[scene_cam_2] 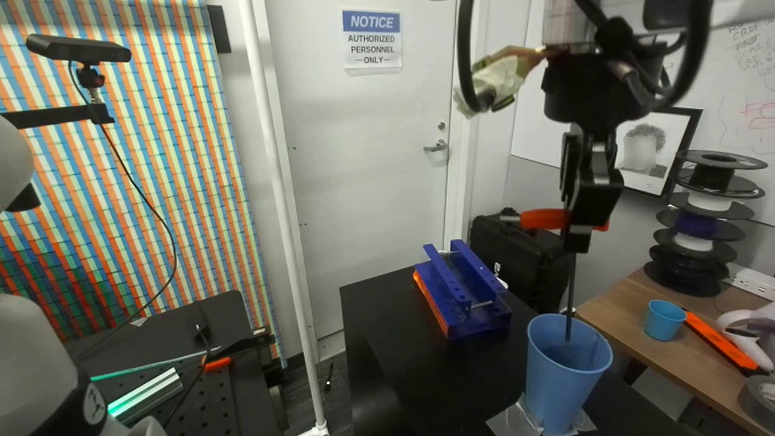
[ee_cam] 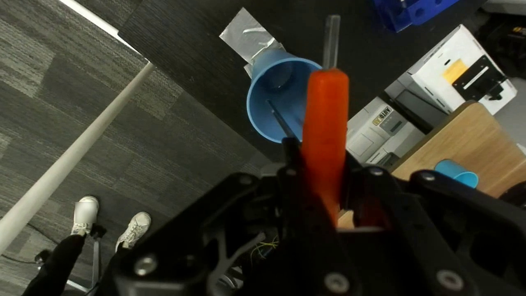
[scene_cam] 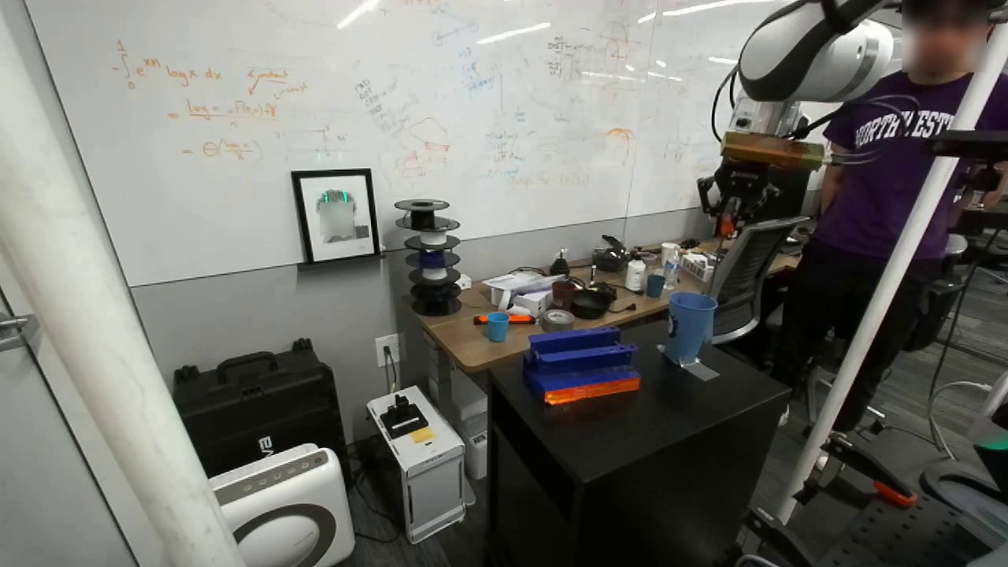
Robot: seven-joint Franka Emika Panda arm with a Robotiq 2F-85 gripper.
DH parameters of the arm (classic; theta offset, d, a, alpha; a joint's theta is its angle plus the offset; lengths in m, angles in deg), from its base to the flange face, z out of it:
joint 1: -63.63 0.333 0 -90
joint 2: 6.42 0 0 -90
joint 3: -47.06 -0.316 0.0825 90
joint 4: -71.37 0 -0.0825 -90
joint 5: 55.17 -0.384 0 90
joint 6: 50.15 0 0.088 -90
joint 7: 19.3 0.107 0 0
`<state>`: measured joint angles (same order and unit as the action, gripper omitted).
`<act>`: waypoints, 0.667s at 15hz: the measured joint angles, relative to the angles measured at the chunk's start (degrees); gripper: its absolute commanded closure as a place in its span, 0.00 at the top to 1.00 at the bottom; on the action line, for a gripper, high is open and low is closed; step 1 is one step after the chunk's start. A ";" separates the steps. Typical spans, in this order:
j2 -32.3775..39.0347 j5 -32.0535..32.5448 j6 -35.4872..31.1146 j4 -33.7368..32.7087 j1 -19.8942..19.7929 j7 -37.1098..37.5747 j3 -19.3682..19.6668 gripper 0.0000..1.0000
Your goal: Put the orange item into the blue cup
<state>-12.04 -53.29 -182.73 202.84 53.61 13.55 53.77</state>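
Observation:
The orange item (ee_cam: pixel 326 111), an orange handle with a clear tip, is held roughly level in my gripper (ee_cam: pixel 319 152). It also shows in both exterior views (scene_cam: pixel 725 227) (scene_cam_2: pixel 542 218). My gripper (scene_cam: pixel 731 211) (scene_cam_2: pixel 578 239) is shut on it, high over the black cabinet. The blue cup (scene_cam: pixel 692 327) is tall, upright and taped to the cabinet top. It shows below the gripper in an exterior view (scene_cam_2: pixel 563 381), and its open mouth shows in the wrist view (ee_cam: pixel 283 94). A thin dark rod (scene_cam_2: pixel 570 290) runs between fingertip and cup; I cannot tell what it joins.
A blue-and-orange stack (scene_cam: pixel 583 366) lies on the black cabinet (scene_cam: pixel 622 437) beside the cup. A wooden desk (scene_cam: pixel 472 346) behind holds a smaller blue cup (scene_cam: pixel 497 327), a tape roll (scene_cam: pixel 557 320) and clutter. A person (scene_cam: pixel 890 181) stands near. A white pole (scene_cam: pixel 890 283) rises nearby.

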 measured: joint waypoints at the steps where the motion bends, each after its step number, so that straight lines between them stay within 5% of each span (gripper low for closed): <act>1: 1.83 0.00 -1.80 -0.03 0.00 -0.20 0.07 0.11; 7: 10.27 -2.33 -6.97 -0.95 0.19 -3.02 0.07 0.14; 8: 11.12 -3.36 -6.89 -1.09 0.25 -3.92 0.07 0.36; 10: 12.37 -5.46 -6.43 -1.34 0.28 -5.67 0.07 0.53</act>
<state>0.33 -58.76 -189.16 201.50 53.88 7.88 53.84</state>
